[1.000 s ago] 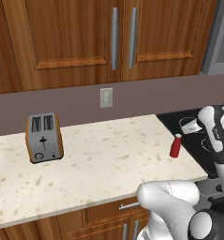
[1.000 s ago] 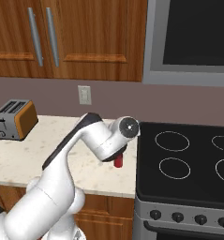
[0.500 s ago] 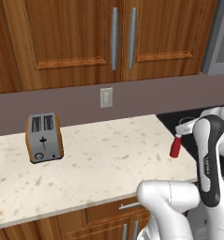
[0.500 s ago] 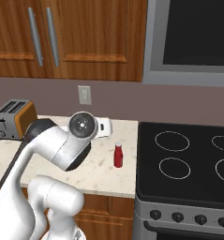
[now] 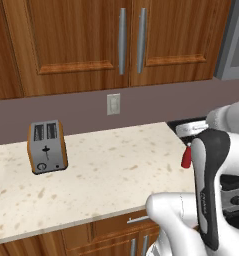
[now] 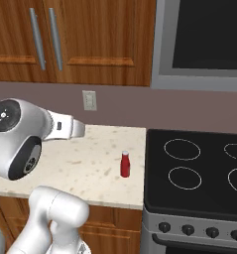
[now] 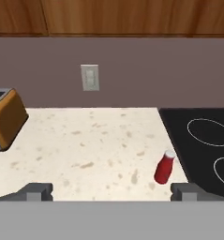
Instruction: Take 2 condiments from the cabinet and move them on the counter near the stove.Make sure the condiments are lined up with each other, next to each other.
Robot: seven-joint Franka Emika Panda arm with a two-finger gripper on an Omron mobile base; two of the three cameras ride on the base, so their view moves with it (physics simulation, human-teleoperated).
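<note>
1. Standing upright on the speckled beige desk point(image 6: 90, 168) is the red condiment bottle point(image 6: 125, 164) with its pale cap, close to the desk's right end and just beside the black cooktop of the stove point(image 6: 199, 173), not touching it.
2. From the left base view the same bottle point(image 5: 186, 156) is half hidden behind the arm's dark-striped link.
3. The jaws point(image 7: 111, 192) are released and spread wide, with nothing between them; the two dark fingertips point(image 7: 36, 191) sit far apart at the bottom of the hand view, well back from the bottle point(image 7: 164, 168), which appears tilted there because of the camera's perspective.
4. A silver and orange toaster point(image 5: 47, 146) sits far to the left on the desk, well apart from the bottle.
5. A pale wall outlet point(image 6: 89, 100) is set in the mauve backsplash above the desk.
6. Wooden upper cabinet doors point(image 5: 91, 40) with long silver bar handles point(image 5: 122, 34) hang closed above.
7. A steel microwave point(image 6: 204, 42) is mounted over the stove.
</note>
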